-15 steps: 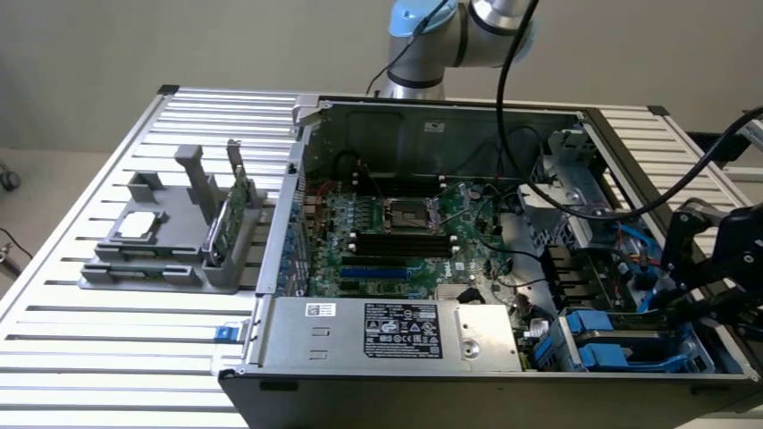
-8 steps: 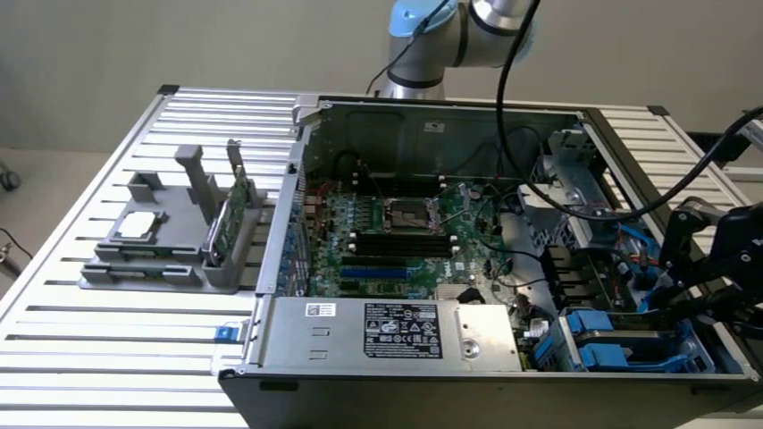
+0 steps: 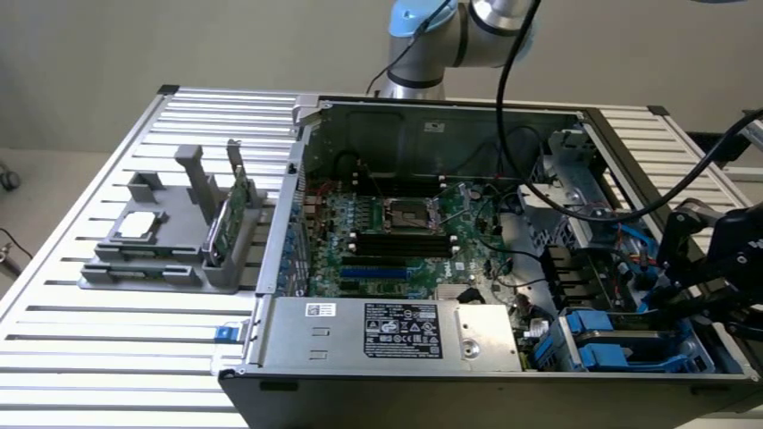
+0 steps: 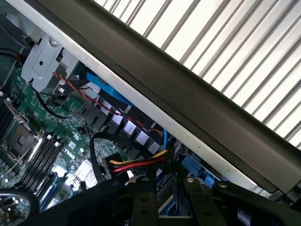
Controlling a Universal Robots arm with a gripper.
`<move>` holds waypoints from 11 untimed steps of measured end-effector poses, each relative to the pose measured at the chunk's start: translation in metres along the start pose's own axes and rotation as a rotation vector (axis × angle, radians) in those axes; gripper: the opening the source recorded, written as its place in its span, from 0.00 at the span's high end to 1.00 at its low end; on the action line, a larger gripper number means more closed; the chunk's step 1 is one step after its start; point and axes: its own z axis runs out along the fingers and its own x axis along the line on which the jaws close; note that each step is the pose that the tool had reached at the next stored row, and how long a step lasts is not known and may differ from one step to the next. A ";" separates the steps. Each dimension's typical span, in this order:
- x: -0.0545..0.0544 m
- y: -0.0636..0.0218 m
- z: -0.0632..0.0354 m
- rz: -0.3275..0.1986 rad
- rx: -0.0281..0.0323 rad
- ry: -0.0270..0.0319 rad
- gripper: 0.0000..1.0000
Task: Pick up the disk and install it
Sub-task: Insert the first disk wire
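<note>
The disk, grey metal in a blue plastic carrier, lies low in the drive bay at the open computer case's near corner, on the exterior view's right. My black gripper reaches down onto the end of it nearest the case's side wall. In the wrist view my gripper has its two dark fingers standing close together. A strip of the disk's blue carrier is caught between them. The rest of the disk is hidden by the fingers and by cables.
The case's side wall runs close beside the gripper. Red, yellow and black cables lie just ahead of the fingers. The power supply and motherboard fill the case. A grey fixture on the slatted table holds a silver chip and a green card.
</note>
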 end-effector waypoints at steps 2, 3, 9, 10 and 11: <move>0.000 0.0000 -0.0001 0.006 -0.0013 -0.0002 0.75; 0.000 0.0000 -0.0001 0.009 -0.0020 -0.0002 0.82; 0.001 -0.0014 -0.0011 0.031 -0.0096 0.0065 0.83; 0.002 -0.0020 -0.0017 0.033 -0.0122 0.0106 0.83; 0.003 -0.0028 -0.0025 0.036 -0.0154 0.0158 0.83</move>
